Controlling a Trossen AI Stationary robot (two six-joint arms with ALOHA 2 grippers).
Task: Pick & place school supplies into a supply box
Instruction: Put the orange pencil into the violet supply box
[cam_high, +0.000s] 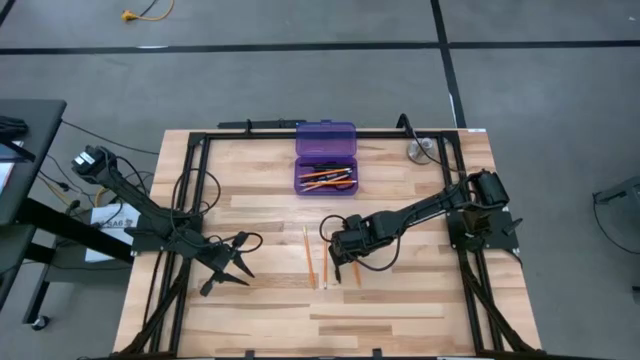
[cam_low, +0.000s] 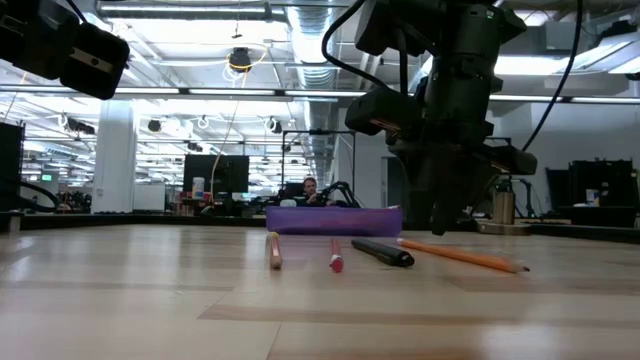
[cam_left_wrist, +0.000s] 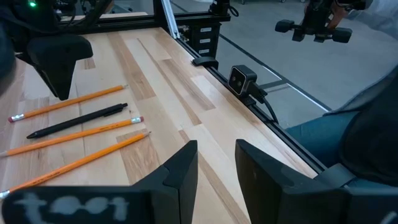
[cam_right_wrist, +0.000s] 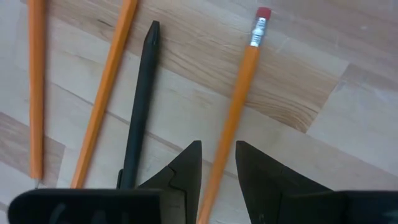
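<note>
At table centre, right gripper (cam_right_wrist: 217, 165) hangs over an orange pencil (cam_right_wrist: 233, 118), fingers narrowly parted astride it, not clamped. Black pen (cam_right_wrist: 140, 93) and two pencils lie alongside. At twelve o'clock: open purple supply box (cam_high: 325, 160) holding pencils and pens. At eight o'clock: left gripper (cam_high: 222, 272), narrowly parted, empty, bare boards around.

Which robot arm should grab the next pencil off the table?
Probably the right. The right gripper hangs open straight over an orange pencil, beside the black pen. The left gripper sits off to the side, away from the pencils.
</note>
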